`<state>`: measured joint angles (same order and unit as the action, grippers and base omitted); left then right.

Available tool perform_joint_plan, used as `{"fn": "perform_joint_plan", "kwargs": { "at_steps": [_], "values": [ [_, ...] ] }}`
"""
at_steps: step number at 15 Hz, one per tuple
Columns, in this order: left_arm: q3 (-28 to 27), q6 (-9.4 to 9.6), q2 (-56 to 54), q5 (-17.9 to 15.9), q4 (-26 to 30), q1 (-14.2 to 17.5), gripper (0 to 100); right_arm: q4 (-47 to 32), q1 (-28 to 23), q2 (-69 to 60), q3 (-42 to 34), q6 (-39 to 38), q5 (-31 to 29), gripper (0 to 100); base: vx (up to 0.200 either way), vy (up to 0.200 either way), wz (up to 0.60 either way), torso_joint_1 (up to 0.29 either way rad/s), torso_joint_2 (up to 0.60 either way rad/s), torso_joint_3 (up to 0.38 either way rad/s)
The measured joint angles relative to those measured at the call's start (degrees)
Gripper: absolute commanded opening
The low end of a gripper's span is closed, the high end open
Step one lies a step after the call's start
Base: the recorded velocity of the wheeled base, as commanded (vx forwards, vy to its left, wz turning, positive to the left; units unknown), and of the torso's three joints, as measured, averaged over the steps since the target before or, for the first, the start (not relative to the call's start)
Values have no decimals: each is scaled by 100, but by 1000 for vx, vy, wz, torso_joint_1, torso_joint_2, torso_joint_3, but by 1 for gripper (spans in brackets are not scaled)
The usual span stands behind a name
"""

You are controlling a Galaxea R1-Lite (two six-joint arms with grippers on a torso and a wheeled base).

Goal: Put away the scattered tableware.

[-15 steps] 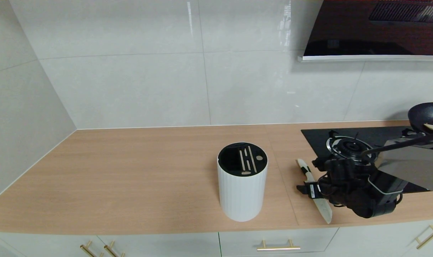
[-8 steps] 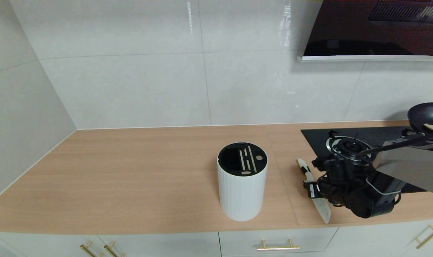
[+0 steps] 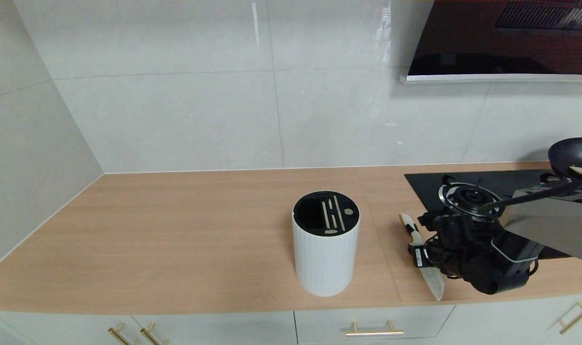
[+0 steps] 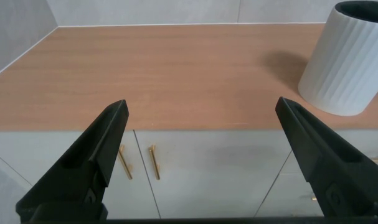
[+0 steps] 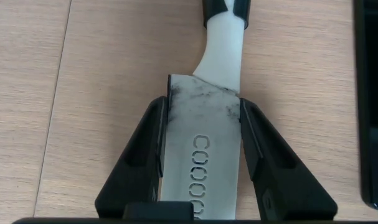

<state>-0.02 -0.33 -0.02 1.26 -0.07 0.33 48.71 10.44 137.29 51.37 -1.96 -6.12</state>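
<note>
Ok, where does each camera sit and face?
Head view: on the head, looking forward and down at counter, holder and knife; right gripper at right.
Left wrist view: low, facing across the counter's front edge toward the back wall; left gripper open.
Right wrist view: straight down on the knife; fingers grip its blade.
Shared: holder, head and left wrist; knife, head and right wrist.

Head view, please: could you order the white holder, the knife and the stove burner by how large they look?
1. white holder
2-3. knife and stove burner: too close to rank, both partly hidden.
</note>
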Motion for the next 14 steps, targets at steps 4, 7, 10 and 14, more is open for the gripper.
{"fn": "perform_joint_plan", "kwargs": {
  "at_steps": [4, 7, 10, 14],
  "values": [
    [0, -2, 0, 90, -6, -2, 100, 176, -5, -540, -197, -4, -121, 0, 0, 0, 0, 0, 0, 0],
    [-182, 115, 2, 169, -41, -2, 100, 235, -10, -1345, -344, -20, -296, 0, 0, 0, 0, 0, 0, 0],
    [-1535, 177, 333, -607, 546, -9, 100, 197, -21, -2271, -140, -20, -343, 0, 0, 0, 0, 0, 0, 0],
    [-3624, 293, 2252, -1310, 1039, -17, 100, -508, 251, -3206, 723, -22, -384, 0, 0, 0, 0, 0, 0, 0]
  ]
}}
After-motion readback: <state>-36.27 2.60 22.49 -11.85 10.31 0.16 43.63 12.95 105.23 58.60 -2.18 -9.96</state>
